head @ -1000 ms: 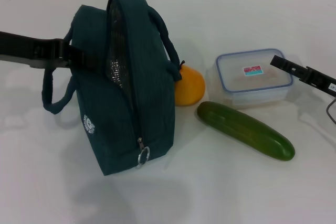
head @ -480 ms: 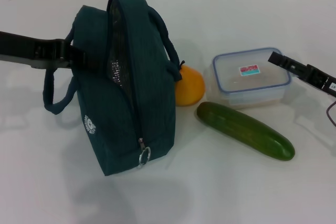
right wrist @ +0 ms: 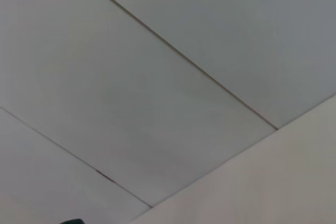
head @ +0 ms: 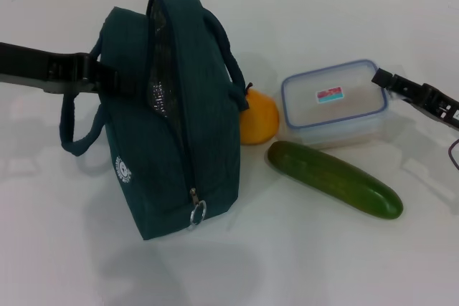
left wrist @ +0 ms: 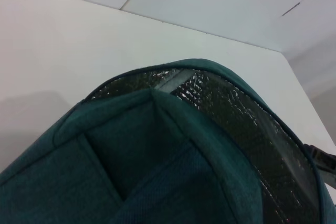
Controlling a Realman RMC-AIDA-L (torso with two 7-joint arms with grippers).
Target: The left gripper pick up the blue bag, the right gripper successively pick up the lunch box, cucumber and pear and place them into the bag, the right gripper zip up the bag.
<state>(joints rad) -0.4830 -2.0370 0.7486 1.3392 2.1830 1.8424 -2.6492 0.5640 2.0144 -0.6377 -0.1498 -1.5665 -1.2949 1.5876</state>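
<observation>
The blue bag [head: 179, 127] stands upright on the white table, its zip open along the top and silver lining showing. My left gripper [head: 111, 78] reaches in from the left and is shut on the bag's upper side by a handle; the left wrist view shows the blue bag [left wrist: 157, 171] up close. The pear [head: 259, 118] rests against the bag's right side. The lunch box [head: 333, 102] sits to the pear's right, slightly tilted, with my right gripper [head: 384, 80] closing on its right edge. In front of the box lies the cucumber [head: 333, 179].
The bag's metal zip-pull ring [head: 196, 213] hangs at its near end. A thin cable [head: 452, 152] loops at the right edge of the table. The right wrist view shows pale wall panels and part of the white table.
The lunch box has shifted left toward the pear and tipped up, with the right gripper moving along at its right edge. The bag and the left arm have stayed put.
</observation>
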